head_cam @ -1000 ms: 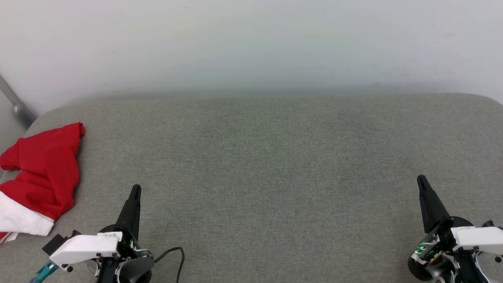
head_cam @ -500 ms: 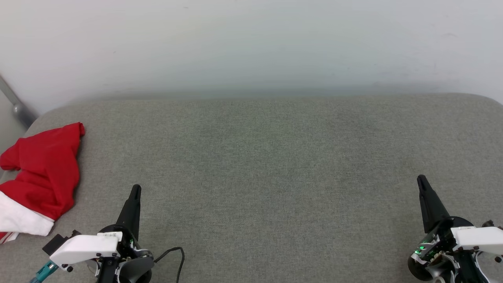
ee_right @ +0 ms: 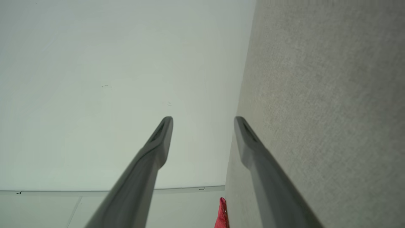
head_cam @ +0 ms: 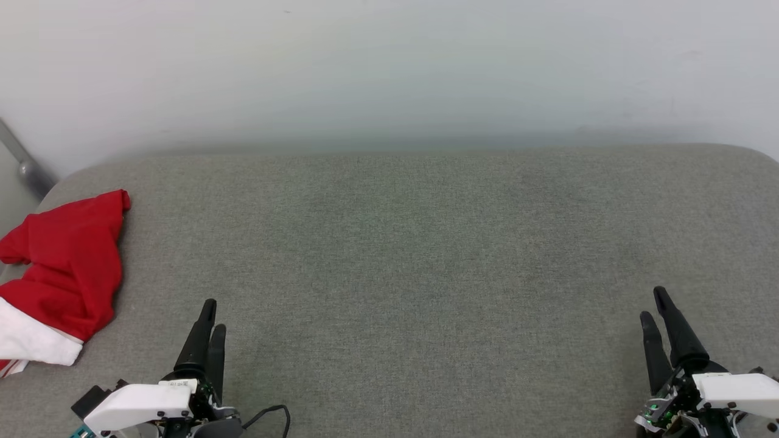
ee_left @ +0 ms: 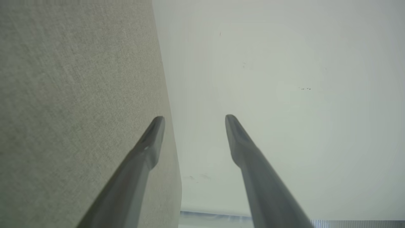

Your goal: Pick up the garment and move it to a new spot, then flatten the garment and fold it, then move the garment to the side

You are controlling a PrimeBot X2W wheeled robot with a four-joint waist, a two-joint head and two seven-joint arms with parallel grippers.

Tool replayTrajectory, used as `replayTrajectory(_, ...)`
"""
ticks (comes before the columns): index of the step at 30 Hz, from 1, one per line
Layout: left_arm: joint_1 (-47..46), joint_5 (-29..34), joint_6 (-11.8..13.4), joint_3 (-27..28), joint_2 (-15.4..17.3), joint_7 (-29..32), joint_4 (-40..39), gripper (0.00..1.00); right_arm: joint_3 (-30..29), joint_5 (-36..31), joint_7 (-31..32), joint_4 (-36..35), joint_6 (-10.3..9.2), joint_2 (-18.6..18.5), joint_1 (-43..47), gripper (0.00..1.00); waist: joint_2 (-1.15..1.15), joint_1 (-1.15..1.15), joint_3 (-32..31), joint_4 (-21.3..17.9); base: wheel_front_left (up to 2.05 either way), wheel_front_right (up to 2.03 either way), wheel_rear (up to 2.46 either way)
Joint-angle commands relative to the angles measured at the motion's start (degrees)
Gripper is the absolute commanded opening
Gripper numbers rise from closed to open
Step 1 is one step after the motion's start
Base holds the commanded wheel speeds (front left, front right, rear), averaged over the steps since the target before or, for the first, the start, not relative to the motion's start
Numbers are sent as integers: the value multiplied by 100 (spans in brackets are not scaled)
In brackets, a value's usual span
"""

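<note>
Red T-shirt (head_cam: 61,261) cropped at head view's left edge, its white sleeve (head_cam: 30,344) partly out of frame, left gripper (head_cam: 215,315) and right gripper (head_cam: 652,303) bases cut by bottom edge

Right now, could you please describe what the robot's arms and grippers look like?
The left gripper and right gripper each have two long, dark, tapering fingers on a black base with a white cover at the wrist. The left wrist cover bears a small printed label, and a black cable loops beside it. Green lights glow at the right wrist.
</note>
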Motion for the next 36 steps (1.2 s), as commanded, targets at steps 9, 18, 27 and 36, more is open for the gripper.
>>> replayTrajectory(9, -100, 982, 229, 30, 14, -289, -456, 100, -181, -1129, -285, -434, 1, -2, -4, 100, 0, 0, 25, 1, 0, 0, 0)
replayTrajectory(18, -45, 2146, 597, -198, 16, -513, -790, 100, -71, -2375, -509, -876, 1, -1, 94, 100, 0, 0, 56, 2, 0, 0, 0)
replayTrajectory(27, 28, 3300, 893, -449, 18, -716, -906, 100, 174, -3659, -713, -1185, 1, -1, 236, 100, 0, 0, 63, 1, 0, 0, 0)
replayTrajectory(36, 104, 4199, 1067, -632, 19, -902, -968, 100, 287, -4693, -899, -1351, 1, 0, 380, 100, 0, 0, 47, 10, 0, 0, 0)
